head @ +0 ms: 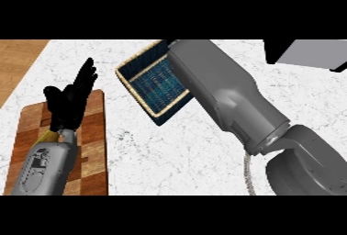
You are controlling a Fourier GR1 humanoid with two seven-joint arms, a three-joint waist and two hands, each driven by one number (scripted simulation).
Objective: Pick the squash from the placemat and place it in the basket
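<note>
White marble counter [176, 151], wood floor at its far left edge. Head view: left hand [68, 103] open, fingers straight and up, over a checkered wooden board [95, 151]. Right of that hand, a blue woven basket [152, 82] with a tan border, partly covered by the right forearm [230, 101]. Right hand hidden; cannot tell its state. Squash not visible, so its axis cannot be told. Grey box [315, 53] at far right.

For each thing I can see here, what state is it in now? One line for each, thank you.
Left hand: open, fingers up, above the wooden board.
Right hand: hidden; only its forearm shows, across the basket.
Placemat: not clearly visible.
Squash: not visible.
Basket: partly covered by the right forearm; the part that shows is empty.
</note>
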